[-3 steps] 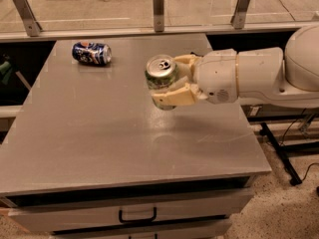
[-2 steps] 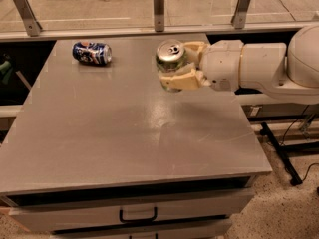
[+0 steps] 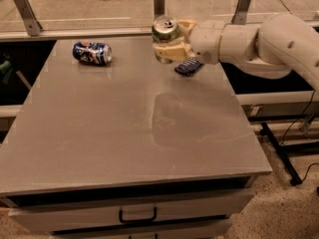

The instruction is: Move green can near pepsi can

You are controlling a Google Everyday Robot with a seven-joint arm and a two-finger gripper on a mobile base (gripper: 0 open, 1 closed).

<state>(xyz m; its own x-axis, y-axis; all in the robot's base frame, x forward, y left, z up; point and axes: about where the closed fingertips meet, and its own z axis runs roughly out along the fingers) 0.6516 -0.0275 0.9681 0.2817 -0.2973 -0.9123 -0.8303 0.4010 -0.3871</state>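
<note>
The green can [image 3: 165,33] is upright in my gripper [image 3: 172,40], held above the far middle of the grey table [image 3: 99,133]. The gripper's cream fingers [image 3: 169,51] are shut around the can's sides, and the white arm reaches in from the right. The pepsi can [image 3: 92,53] lies on its side at the table's far left, well to the left of the green can and apart from it.
A flat dark blue packet [image 3: 188,66] lies on the table just below and right of the gripper. A glass barrier with metal posts [image 3: 158,1] runs along the table's far edge. A drawer with a black handle [image 3: 137,216] is under the front edge.
The gripper has carried the green can up and toward the far edge of the table, uncovering the dark packet. The pepsi can has not moved.
</note>
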